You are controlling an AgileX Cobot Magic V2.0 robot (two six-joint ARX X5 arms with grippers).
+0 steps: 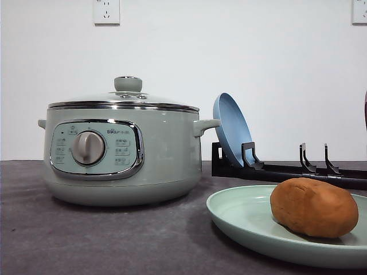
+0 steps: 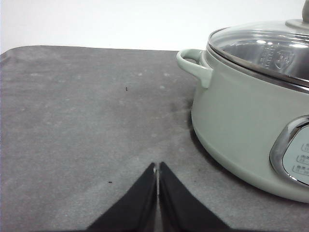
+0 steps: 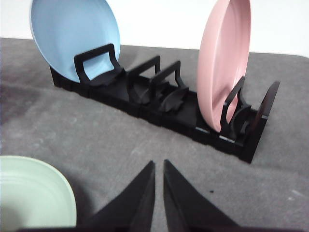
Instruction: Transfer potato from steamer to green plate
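Resting on the green plate (image 1: 241, 220) at the front right of the table (image 1: 103, 240), the potato (image 1: 313, 207) is seen well apart from the steamer (image 1: 120, 154), whose glass lid (image 2: 260, 50) is seated on the pot. The transfer is therefore judged to be done, and what is left is judged to be a tidy finish. The left gripper (image 2: 158, 166) is seen over bare table just beside the steamer, its fingertips pressed together with nothing between them; the right gripper (image 3: 159, 164) hangs between the green plate's rim and the black plate rack (image 3: 159, 104), its tips parted by only a thin slit and nothing held. To finish well, both arms should be kept low and drawn off slowly, so that the plate is not nudged and the potato is not set rolling. The blue plate (image 3: 72, 36) and the pink plate (image 3: 224, 63), standing upright in the rack, should be given a wide berth.
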